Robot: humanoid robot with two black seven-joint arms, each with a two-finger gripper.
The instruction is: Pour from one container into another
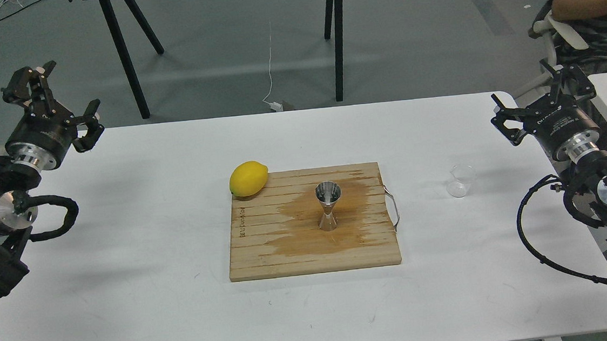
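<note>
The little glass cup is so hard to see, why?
In the head view, the glass cup is clear, so the white table shows through and only faint rims and a soft shadow mark it. The steel jigger shines with bright reflections, so it stands out on the wooden board.

White table [129, 292] in front of me. Wooden cutting board [266, 249] lies flat at its centre, metal handle toward my right. Clear glass cup [461, 181] stands directly on tabletop, right of board, well apart.
</note>
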